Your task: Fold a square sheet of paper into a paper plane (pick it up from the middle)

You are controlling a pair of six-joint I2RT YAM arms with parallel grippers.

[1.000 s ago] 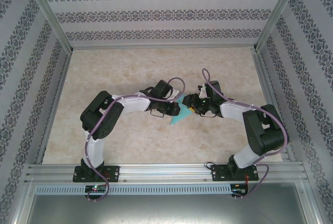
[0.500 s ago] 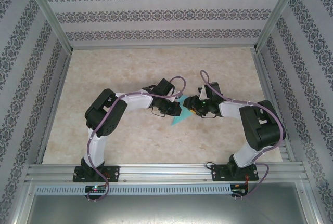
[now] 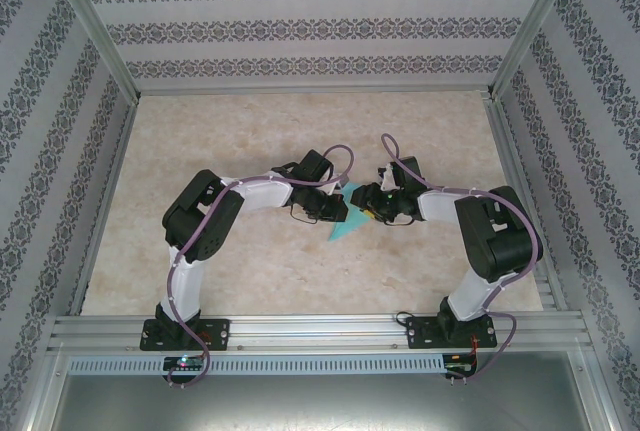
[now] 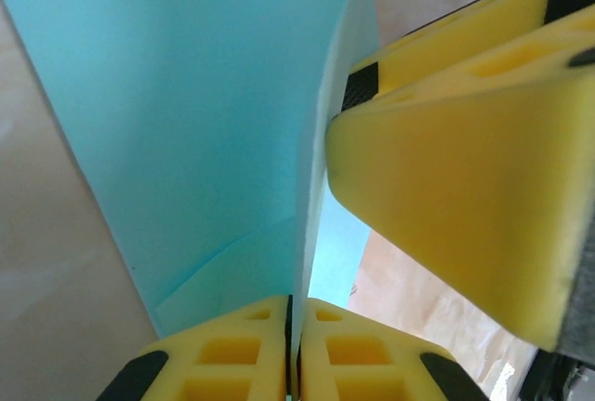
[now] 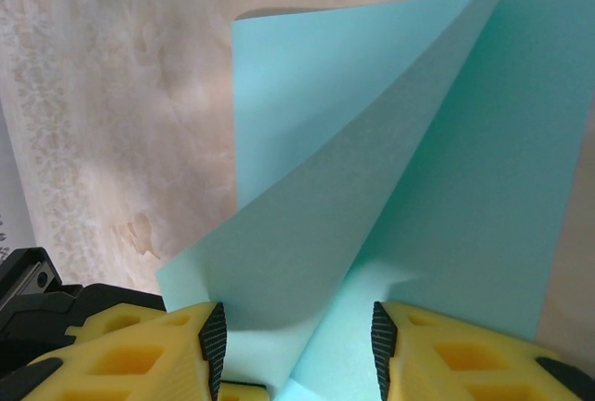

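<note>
Top view: my left gripper [image 3: 333,208] and my right gripper [image 3: 367,203] meet nose to nose near the middle of the table [image 3: 240,131], well clear of every edge. The square sheet of paper [image 3: 345,228] sits between them; a teal point sticks out toward the near edge.

Left wrist view: my left gripper [image 4: 293,306] is clenched, pads pressed flat together, with the sheet's raised fold running down into the seam between them. So it is grasping the paper [image 4: 204,94]. One flap lies broad to the left, and the table shows past it. A yellow finger [image 4: 446,187] of the right gripper stands just beside the fold.

Right wrist view: my right gripper [image 5: 297,327] is released, fingers well apart. The sheet [image 5: 307,140] lies partly folded in the gap, one flap lifted at a slant over the flat one.
</note>
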